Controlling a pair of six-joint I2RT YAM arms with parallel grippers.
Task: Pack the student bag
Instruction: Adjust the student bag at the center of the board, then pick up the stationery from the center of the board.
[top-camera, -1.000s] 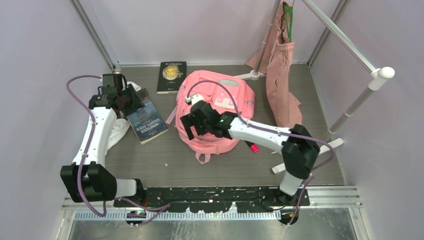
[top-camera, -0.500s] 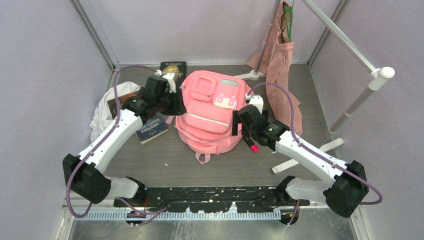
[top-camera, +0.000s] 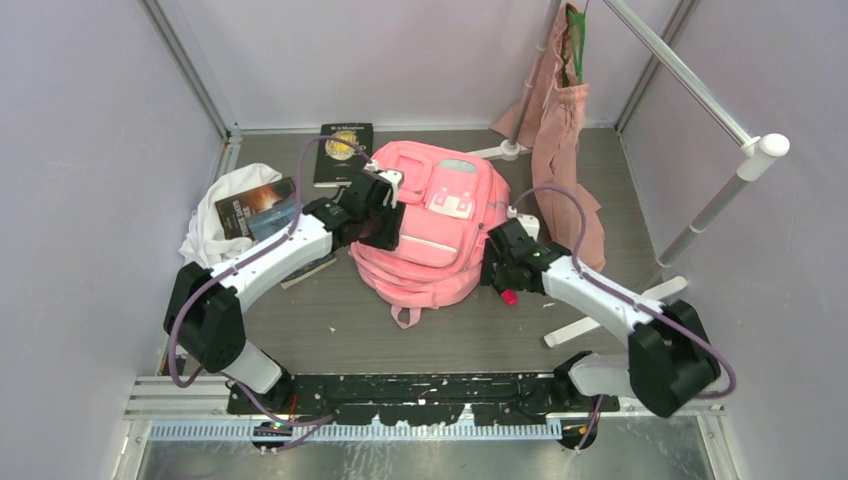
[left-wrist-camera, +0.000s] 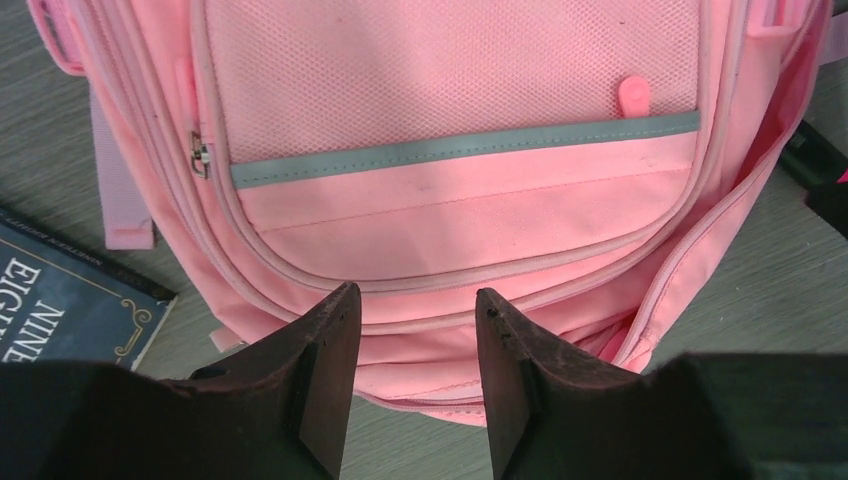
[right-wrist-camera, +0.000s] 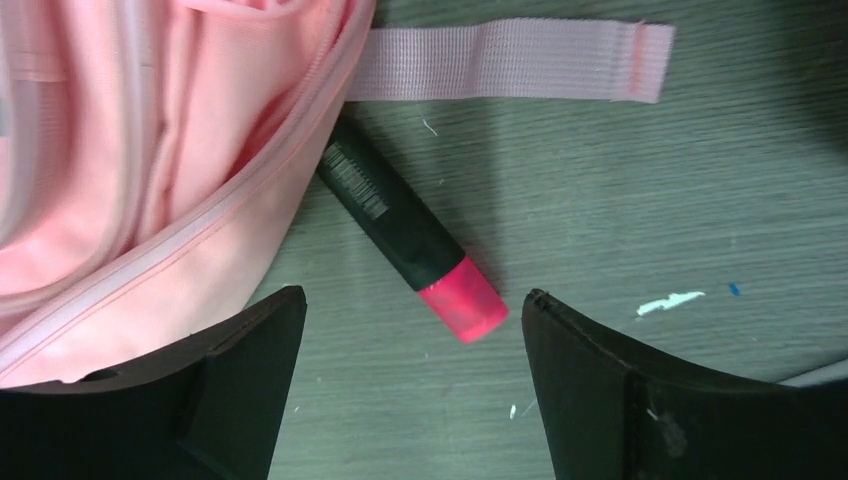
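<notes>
The student bag (top-camera: 430, 235) lies flat, front up, mid-table, its top toward the far wall and its loop toward the arm bases. The broadest bare stretch of the grey wood-grain table (top-camera: 330, 330) runs between the bag's near edge and those bases. On the left, the bag's edge is just beside a blue book (left-wrist-camera: 60, 300). On the right, it is touching a black highlighter with a pink cap (right-wrist-camera: 415, 240), and one flat pink strap (right-wrist-camera: 505, 62) trails out beyond it.

The left gripper (left-wrist-camera: 415, 295) hovers over the bag's near front seam, jaws released with only fabric showing in the gap. The right gripper (right-wrist-camera: 412, 300) hangs over the highlighter, jaws spread wide to either side of it and grasping nothing.

Lilac panels close in the left, far and right sides. A white garment rack (top-camera: 700, 215) crowds the right side, with a dusty-pink garment (top-camera: 560, 150) hanging from it at the far corner.

Count: one bag, one highlighter, one white cloth (top-camera: 215, 230) with a book (top-camera: 250, 200) on it, and one black book (top-camera: 343, 153) at the far wall. That probably makes three books, though the left arm covers part of that pile.
</notes>
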